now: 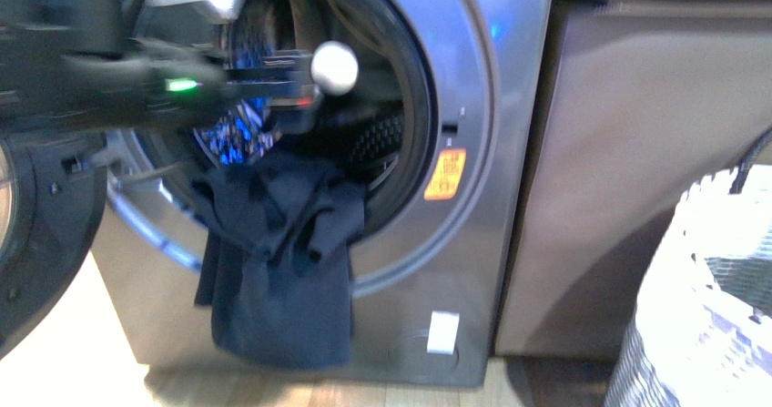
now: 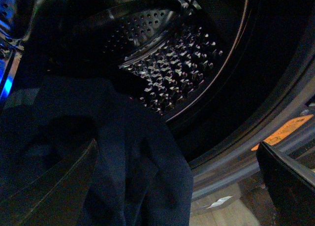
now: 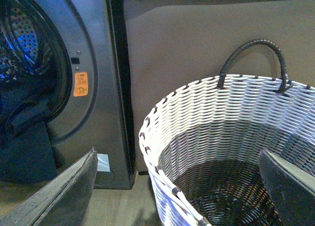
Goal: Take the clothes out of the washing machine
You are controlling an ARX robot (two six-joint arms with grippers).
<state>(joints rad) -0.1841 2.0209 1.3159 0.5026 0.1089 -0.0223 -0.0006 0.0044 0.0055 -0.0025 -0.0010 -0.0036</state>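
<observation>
Here's the dark navy soft fabric garment [image 1: 278,261], half out of the grey metallic front-loading washing machine [image 1: 473,243]. It is slung over the lower lip of the round opening and hangs down the front panel, stopping short of the wooden floor [image 1: 364,393]. That lip is all that carries it, so a pull from above should bring it free.

The left arm [image 1: 118,84] reaches in from the left across the upper part of the opening. The left gripper [image 2: 177,152] sits at the mouth of the shiny perforated steel drum [image 2: 167,73], right over the cloth. One finger [image 2: 288,179] stands out wide on the side of the orange sticker [image 2: 283,132]; the other is lost among the dark folds. Going by that spread, I read the jaws as parted, not pinched. It looks lined up to bite the bunched upper fold, where the fabric is thick enough to catch.

Over on the right, the right gripper [image 3: 177,154] hangs with its jaws wide apart and nothing in them. It is in front of the white woven basket with a dark looped handle [image 3: 206,108], which stands to the right of the machine. Sensible spot, since that's the likely drop-off.

My call is that the grasp is yet to come. The long hanging tail could snag on the rim when lifted.
</observation>
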